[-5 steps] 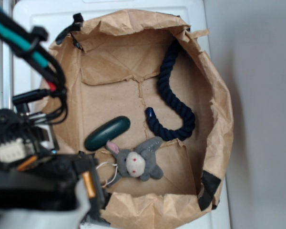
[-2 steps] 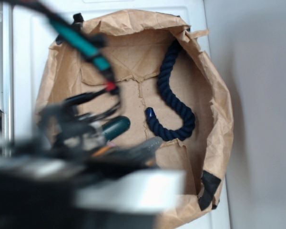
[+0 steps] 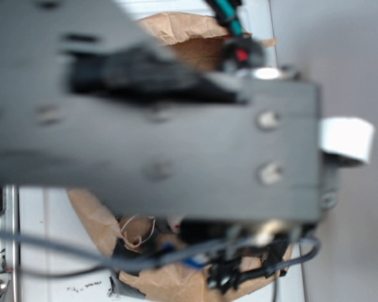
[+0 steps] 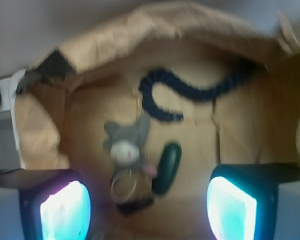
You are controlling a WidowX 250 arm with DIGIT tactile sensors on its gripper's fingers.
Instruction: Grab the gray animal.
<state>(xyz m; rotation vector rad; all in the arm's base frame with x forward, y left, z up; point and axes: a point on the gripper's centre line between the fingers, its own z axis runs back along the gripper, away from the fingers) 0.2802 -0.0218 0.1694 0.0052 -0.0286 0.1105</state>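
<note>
In the wrist view the gray animal (image 4: pixel 125 141) lies on the brown paper floor of the bag, pale face up, its white string loop (image 4: pixel 123 184) below it. My gripper (image 4: pixel 149 210) is open, its two glowing pads wide apart at the bottom of the frame, above the animal and apart from it. The view is blurred by motion. In the exterior view my arm (image 3: pixel 157 119) hides most of the bag; only the string loop (image 3: pixel 136 228) shows below it, and the animal's body is hidden.
A dark green oval object (image 4: pixel 167 167) lies right beside the animal. A navy blue rope (image 4: pixel 190 91) curls beyond it. The crumpled brown paper bag wall (image 4: pixel 140 30) rings everything. A white surface (image 3: pixel 44 239) lies under the bag.
My arm has swung from the lower left across and over the bag, now covering most of it in the exterior view. The objects in the bag have not moved.
</note>
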